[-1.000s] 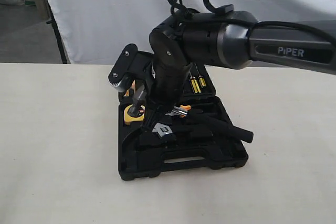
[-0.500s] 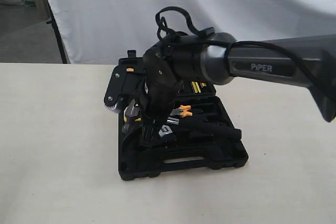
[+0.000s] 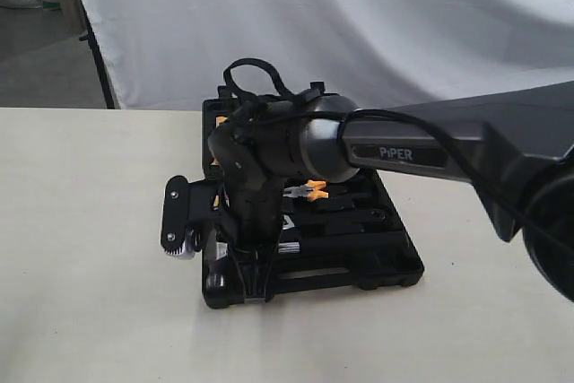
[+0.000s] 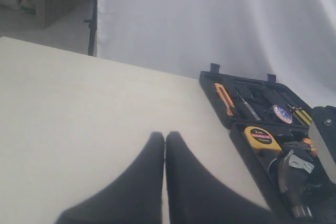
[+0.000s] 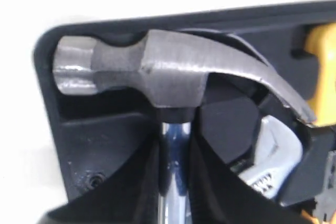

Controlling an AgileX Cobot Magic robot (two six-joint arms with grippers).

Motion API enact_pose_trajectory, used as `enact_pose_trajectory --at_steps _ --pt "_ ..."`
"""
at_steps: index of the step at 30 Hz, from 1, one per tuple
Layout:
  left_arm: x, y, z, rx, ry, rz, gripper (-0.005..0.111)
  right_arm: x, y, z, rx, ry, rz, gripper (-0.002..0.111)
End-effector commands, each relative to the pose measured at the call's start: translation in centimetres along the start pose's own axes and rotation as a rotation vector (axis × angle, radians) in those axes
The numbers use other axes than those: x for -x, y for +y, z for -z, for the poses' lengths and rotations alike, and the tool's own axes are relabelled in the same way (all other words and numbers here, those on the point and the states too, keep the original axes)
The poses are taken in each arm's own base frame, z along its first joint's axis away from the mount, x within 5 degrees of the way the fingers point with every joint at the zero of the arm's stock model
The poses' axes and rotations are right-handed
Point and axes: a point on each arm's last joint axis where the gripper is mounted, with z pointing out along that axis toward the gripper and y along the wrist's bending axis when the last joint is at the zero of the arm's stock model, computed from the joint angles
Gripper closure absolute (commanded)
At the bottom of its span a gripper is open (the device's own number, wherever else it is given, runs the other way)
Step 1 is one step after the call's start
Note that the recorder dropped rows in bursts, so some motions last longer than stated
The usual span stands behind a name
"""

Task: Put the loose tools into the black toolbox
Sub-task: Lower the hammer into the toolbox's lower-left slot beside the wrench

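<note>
The steel claw hammer (image 5: pixel 157 72) rests with its head in a front corner recess of the black toolbox (image 5: pixel 73 145). My right gripper (image 5: pixel 174 135) is shut on its shiny neck. In the exterior view that gripper (image 3: pixel 254 277) points down at the front left corner of the open toolbox (image 3: pixel 359 274), and the hammer's black handle (image 3: pixel 345 220) lies across the case. The silver wrench (image 5: pixel 273 166) sits beside the hammer head. The black tape roll (image 4: pixel 282 114) lies in the far half. My left gripper (image 4: pixel 165 141) is shut and empty over bare table, left of the toolbox (image 4: pixel 215 85).
A yellow tape measure (image 4: pixel 261 138) and an orange knife (image 4: pixel 224 98) sit in the case. Orange-handled pliers (image 3: pixel 309 190) lie mid-case. The right arm (image 3: pixel 404 154) spans the case from the right. A white backdrop hangs behind the table (image 3: pixel 90 293).
My right arm has swung left and down with the hammer. The hammer's head went from above the case to the front left corner, and the handle dropped into the case.
</note>
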Motion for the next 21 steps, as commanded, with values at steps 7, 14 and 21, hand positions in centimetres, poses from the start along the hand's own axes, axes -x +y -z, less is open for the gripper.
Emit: enact_pose_trajectory --at_steps 7,14,21 --pt "0.21 0.09 0.04 0.021 -0.020 0.000 0.106 -0.21 -0.15 -0.42 -0.023 0.049 0.113 0.109" --pt "0.21 0.09 0.04 0.021 -0.020 0.000 0.106 -0.33 -0.29 -0.41 -0.039 0.062 0.102 0.109" --pt "0.21 0.09 0.04 0.021 -0.020 0.000 0.106 -0.24 -0.36 -0.41 -0.048 0.051 0.055 0.106"
